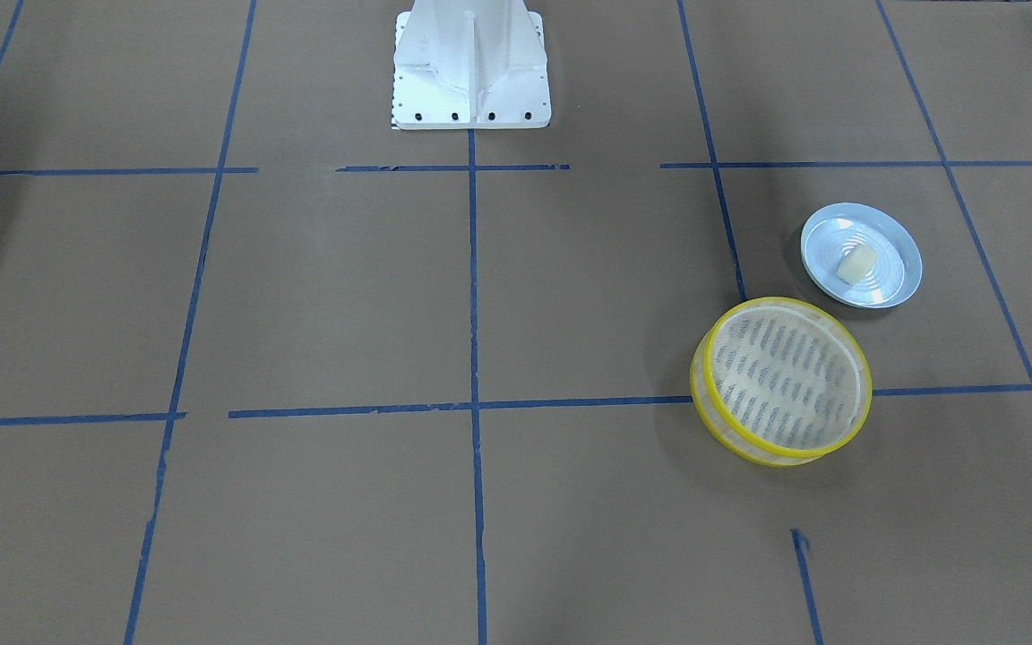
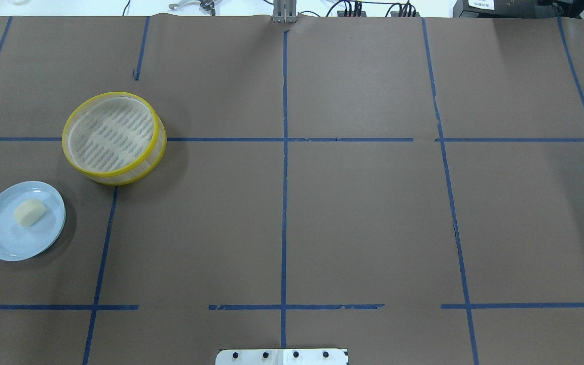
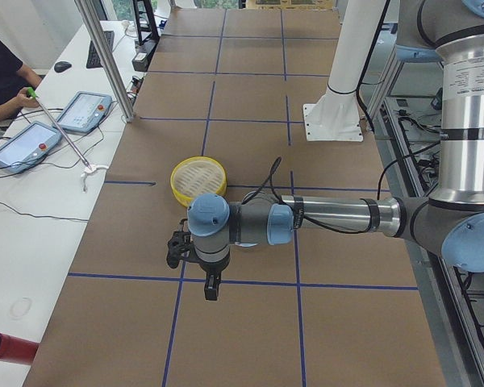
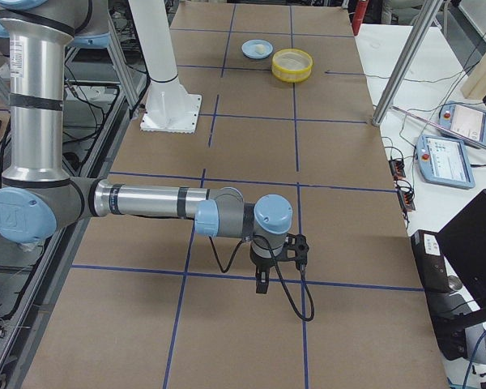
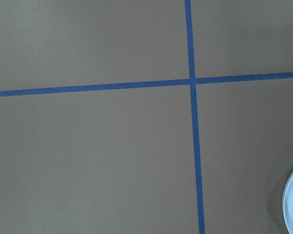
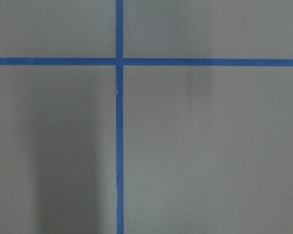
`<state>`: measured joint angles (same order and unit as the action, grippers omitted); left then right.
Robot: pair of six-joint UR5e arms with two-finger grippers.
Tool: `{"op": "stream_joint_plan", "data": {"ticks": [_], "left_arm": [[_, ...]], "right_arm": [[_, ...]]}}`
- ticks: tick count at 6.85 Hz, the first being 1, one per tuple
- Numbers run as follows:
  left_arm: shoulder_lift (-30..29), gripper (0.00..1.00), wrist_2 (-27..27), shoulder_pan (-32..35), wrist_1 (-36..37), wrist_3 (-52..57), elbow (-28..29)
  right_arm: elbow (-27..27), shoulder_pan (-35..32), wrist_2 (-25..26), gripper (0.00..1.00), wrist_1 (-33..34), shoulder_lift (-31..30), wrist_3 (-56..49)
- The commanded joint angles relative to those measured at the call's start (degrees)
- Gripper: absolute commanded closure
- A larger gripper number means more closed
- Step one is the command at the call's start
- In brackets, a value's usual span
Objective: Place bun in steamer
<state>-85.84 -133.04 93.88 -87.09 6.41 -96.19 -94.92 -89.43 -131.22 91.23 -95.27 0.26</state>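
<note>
on plate (image 2: 3, 238), bun (image 2: 29, 212); left claw (image 3: 212, 290) only in left-side view.

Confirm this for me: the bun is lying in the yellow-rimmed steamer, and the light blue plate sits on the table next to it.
One thing is wrong. The bun lies on the light blue plate, not in the steamer, whose slotted floor is bare. The plate does sit on the table next to the steamer. The overhead exterior view shows this plainly.

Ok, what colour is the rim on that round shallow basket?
Bright yellow, on the round shallow steamer basket; clearest in the overhead exterior view.
</note>
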Motion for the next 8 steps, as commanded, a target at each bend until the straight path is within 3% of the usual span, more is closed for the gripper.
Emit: {"op": "stream_joint_plan", "data": {"ticks": [1,6,8], "left_arm": [[-0.12,0.00,-0.11,-0.19,-0.01,0.01,0.13],[-1.09,0.00,-2.91,-0.27,-3.68,-1.21,-4.43],[-1.52,0.00,-2.66,-4.54,-10.24,-16.61,-5.58]], "right_arm": [[0.00,-0.04,0.00,0.00,0.00,0.00,0.00],[0.00,-0.04,0.00,0.00,0.00,0.00,0.00],[0.00,-0.04,0.00,0.00,0.00,0.00,0.00]]}}
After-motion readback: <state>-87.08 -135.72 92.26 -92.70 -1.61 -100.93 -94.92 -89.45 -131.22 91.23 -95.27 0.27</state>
